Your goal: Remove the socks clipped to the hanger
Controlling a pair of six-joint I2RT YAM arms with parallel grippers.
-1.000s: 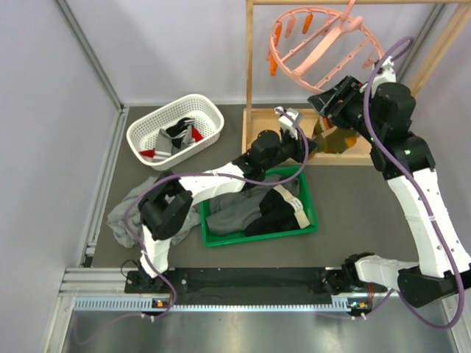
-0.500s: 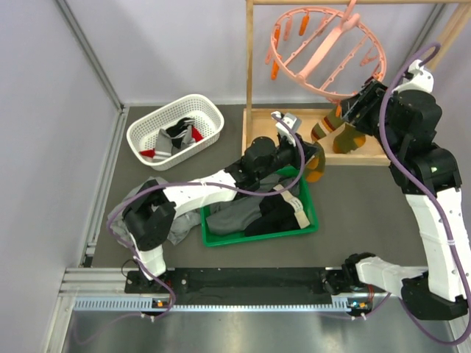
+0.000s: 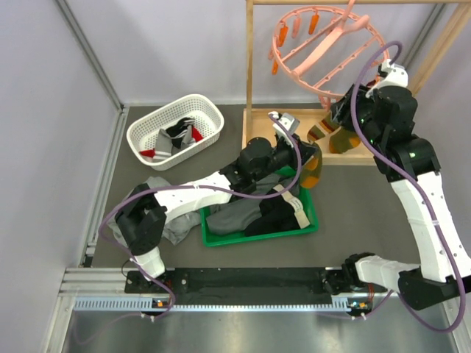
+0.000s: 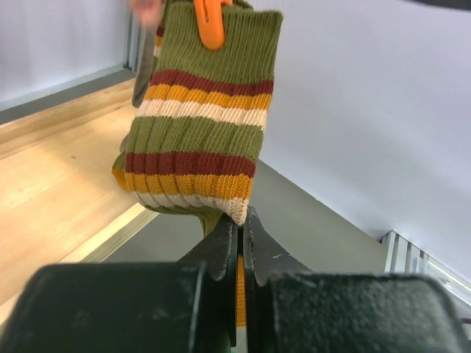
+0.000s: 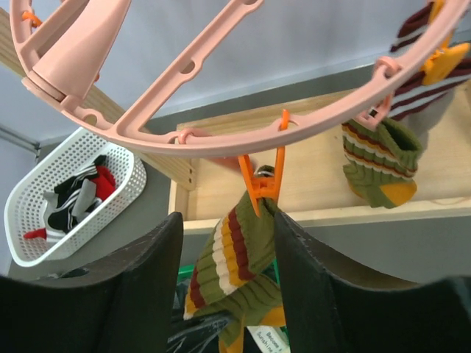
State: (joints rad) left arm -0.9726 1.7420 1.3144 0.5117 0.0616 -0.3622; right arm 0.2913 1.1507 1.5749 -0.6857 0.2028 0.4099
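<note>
The pink round hanger [image 3: 324, 51] hangs from the wooden rack; its ring [image 5: 221, 125] crosses the right wrist view. An olive sock with red, yellow and white stripes [image 4: 202, 140] hangs from an orange clip [image 4: 212, 22]. My left gripper [image 4: 241, 220] is shut on the sock's lower edge, just below the hanger [image 3: 313, 158]. My right gripper [image 5: 228, 250] is open, its fingers [image 5: 140, 294] on either side of the same sock [image 5: 235, 257] and its orange clip [image 5: 261, 180]. Two more striped socks [image 5: 379, 158] hang clipped further right.
A white basket [image 3: 175, 131] at the back left holds several socks. A green tray [image 3: 207, 228] under the left arm holds grey and black garments. A grey cloth [image 3: 140, 213] lies left of it. The wooden rack's post [image 3: 250, 73] and base [image 3: 368, 158] stand behind.
My right arm swung right, then came back left to the hanger's front rim. The hanger tilted and swung. My left arm's elbow moved left while its gripper stayed at the sock.
</note>
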